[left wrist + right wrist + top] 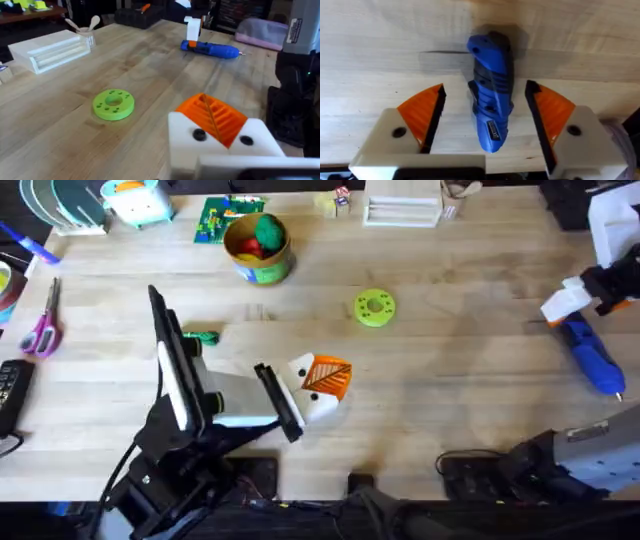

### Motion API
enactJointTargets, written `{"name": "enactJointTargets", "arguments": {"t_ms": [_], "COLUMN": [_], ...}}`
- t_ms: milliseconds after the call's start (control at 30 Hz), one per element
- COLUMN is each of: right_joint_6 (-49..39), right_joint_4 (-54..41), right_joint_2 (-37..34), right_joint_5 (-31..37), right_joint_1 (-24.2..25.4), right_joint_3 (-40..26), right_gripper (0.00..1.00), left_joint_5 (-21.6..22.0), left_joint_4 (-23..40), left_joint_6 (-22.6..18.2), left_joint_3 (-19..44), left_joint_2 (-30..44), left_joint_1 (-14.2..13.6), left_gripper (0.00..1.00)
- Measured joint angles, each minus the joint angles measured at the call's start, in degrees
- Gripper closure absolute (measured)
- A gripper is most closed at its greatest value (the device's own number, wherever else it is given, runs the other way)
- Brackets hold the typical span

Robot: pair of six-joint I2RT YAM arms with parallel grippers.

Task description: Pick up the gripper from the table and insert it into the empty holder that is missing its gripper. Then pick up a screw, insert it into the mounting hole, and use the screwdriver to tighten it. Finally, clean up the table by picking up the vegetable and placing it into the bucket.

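Right tool [485,87]: spread wide, orange ribbed pads [422,117] on either side of the blue screwdriver [490,95], with a gap at each side and no contact visible. Screwdriver flat on the tabletop [380,45], at the far right edge in the overhead view [597,358], partly under the right tool [575,302].

Left tool [210,114]: closed, orange pads pressed together along one thin seam, low over the middle of the tabletop [335,375]. Nothing seen between the pads.

Vegetable [201,336]: lying on the wood just beside the left arm, well apart from the bucket [260,262]. Bucket upright near the far edge, holding a green ball [268,228] and a red item.

Surface: pale wood planks, grain running sideways. Lime-green disc [374,308] between the bucket and the right tool. Scissors [42,328] with pink handles at the left edge. White tray [402,210] at the far edge.

From the left wrist: dark shelving and clutter in the room beyond the tabletop; disc holes [113,103] clearer than from overhead.

Writing: label [295,30] on the right arm, small plate on the screwdriver handle, print on the bucket side; none readable.
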State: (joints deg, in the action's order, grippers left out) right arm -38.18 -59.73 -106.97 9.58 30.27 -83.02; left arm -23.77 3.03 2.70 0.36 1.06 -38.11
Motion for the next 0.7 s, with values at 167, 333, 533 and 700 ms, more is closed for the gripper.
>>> {"name": "enactJointTargets", "arguments": {"t_ms": [167,333,533,700], "right_joint_6": [0.0,0.0,0.0,0.0], "right_joint_4": [-0.2,0.6,2.6,2.5], "right_joint_2": [-0.6,-0.6,-0.6,-3.0], "right_joint_5": [-0.4,-3.3,-5.0,-5.6], "right_joint_1": [1.0,4.1,6.0,5.9], "right_joint_3": [0.1,0.3,0.3,0.3], "right_gripper": [0.01,0.011,0.01,0.01], "left_joint_5": [0.0,0.0,0.0,0.0], "left_joint_4": [0.0,0.0,0.0,0.0], "left_joint_6": [0.0,0.0,0.0,0.0], "left_joint_3": [0.0,0.0,0.0,0.0], "left_joint_2": [0.0,0.0,0.0,0.0], "left_joint_1": [0.0,0.0,0.0,0.0], "left_gripper": [0.983,0.983,0.983,0.983]}}
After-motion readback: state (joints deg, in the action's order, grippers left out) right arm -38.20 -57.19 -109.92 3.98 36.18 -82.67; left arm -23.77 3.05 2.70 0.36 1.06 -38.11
